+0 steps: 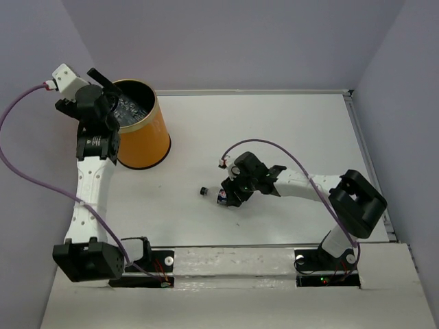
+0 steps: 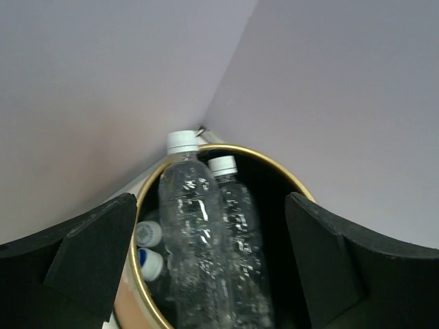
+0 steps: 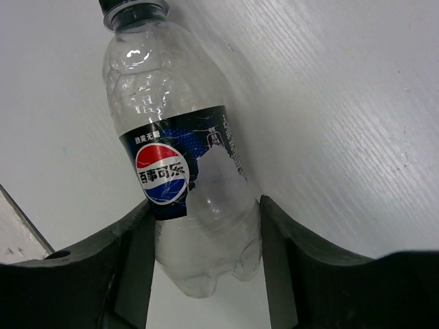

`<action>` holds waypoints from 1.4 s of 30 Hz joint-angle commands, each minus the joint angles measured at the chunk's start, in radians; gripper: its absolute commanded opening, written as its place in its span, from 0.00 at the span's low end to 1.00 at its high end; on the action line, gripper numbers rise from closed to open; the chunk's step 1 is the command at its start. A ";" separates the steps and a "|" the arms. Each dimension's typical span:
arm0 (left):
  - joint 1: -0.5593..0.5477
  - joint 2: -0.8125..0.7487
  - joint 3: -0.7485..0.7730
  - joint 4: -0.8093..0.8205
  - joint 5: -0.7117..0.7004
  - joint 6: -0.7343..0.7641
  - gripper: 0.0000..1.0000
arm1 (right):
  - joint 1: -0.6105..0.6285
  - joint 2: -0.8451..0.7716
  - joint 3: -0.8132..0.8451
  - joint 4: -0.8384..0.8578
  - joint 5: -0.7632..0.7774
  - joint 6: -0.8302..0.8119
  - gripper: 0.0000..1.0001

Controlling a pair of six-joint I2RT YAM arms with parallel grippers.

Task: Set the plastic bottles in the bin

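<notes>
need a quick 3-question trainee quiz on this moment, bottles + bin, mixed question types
1. True or false: the left hand is gripping a bottle over the bin.
2. The dark-label bottle in the right hand has a cap of which colour? A white, B black, C red.
3. How many bottles lie on the table outside the bin?
Key: 1 false, it is open; 2 B; 3 one.
</notes>
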 commanded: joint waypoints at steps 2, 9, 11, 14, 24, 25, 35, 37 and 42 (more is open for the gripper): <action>-0.136 -0.194 -0.049 -0.002 0.074 -0.012 0.99 | 0.004 -0.077 0.007 0.072 0.013 0.013 0.45; -0.402 -0.314 -0.214 -0.122 0.366 -0.110 0.99 | 0.004 -0.216 -0.061 0.181 0.062 0.056 0.42; -0.436 -0.322 -0.291 -0.127 0.455 -0.161 0.99 | 0.004 -0.256 -0.094 0.241 0.080 0.070 0.42; -0.497 -0.310 -0.379 -0.111 0.598 -0.219 0.99 | 0.004 -0.324 -0.132 0.301 0.104 0.090 0.42; -0.621 -0.150 -0.445 0.011 0.692 -0.256 0.99 | 0.004 -0.395 -0.183 0.379 0.154 0.116 0.41; -0.628 -0.136 -0.442 0.015 0.692 -0.256 0.99 | 0.004 -0.396 -0.183 0.379 0.156 0.116 0.41; -0.651 -0.058 -0.456 0.105 0.701 -0.293 0.40 | 0.004 -0.431 -0.207 0.407 0.186 0.130 0.41; -0.651 -0.078 -0.471 0.122 0.678 -0.304 0.23 | 0.004 -0.436 -0.210 0.413 0.185 0.138 0.41; -0.651 -0.112 -0.468 0.151 0.635 -0.319 0.02 | 0.004 -0.433 -0.212 0.414 0.194 0.147 0.47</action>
